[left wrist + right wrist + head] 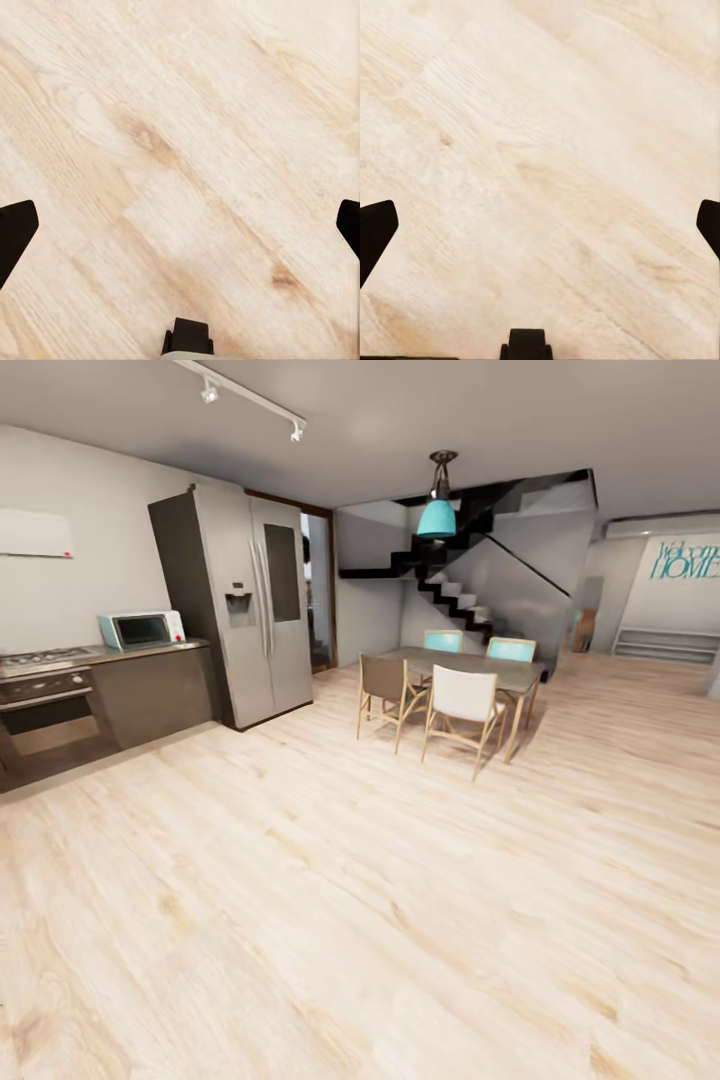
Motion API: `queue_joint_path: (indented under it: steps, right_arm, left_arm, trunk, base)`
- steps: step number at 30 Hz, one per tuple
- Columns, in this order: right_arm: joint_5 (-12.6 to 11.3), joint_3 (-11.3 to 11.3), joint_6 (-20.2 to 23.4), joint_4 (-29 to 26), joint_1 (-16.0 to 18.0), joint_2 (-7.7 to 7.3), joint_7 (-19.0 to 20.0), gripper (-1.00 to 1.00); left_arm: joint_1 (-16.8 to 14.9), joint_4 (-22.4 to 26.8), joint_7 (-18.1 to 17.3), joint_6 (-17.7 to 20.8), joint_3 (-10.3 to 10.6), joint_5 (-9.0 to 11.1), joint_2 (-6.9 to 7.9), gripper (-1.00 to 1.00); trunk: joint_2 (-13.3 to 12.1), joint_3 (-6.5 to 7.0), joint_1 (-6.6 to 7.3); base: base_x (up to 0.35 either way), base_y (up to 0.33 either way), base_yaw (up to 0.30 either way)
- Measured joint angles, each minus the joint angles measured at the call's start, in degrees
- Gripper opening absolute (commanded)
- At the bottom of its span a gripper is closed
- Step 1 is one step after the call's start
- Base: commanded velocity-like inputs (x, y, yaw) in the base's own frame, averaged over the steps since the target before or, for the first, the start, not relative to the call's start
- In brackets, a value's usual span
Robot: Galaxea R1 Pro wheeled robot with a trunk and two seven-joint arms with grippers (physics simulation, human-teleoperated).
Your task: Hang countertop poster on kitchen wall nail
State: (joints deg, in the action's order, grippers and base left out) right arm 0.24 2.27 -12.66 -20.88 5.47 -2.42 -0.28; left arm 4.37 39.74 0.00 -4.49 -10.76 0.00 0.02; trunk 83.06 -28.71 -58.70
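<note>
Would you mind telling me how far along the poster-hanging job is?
Nothing looks done yet. Both tools, left and right, hang open and empty over the pale wooden plank floor. The robot faces the grey double-door fridge and dining table. Finding, grasping and hanging remain.

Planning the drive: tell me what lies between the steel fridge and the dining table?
Bare pale wood floor in the head view, between the steel fridge and dining table with chairs.

Pale wood-plank floor spreads wide and bare in front. On it, further back, stand a dining table with four chairs, a grey fridge and dark kitchen cabinets by the left wall.
</note>
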Motion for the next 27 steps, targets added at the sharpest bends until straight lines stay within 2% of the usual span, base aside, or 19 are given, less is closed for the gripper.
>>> queue_joint_path:
  steps: [19,27]
  right_arm:
    - [0.00,0.61,-0.14,0.00,0.00,0.01,-0.32,1.00]
    - [-0.01,0.67,-0.13,0.01,0.01,0.07,-3.30,1.00]
  left_arm:
    - [0.00,0.00,0.00,0.09,0.00,0.00,0.00,1.00]
    - [0.01,0.02,0.00,0.10,-0.02,0.00,0.00,1.00]
  trunk:
    - [0.00,-0.49,0.00]
    - [0.00,-0.71,0.01]
  base:
    - [0.263,-0.205,0.276]
    - [0.315,-0.099,0.278]
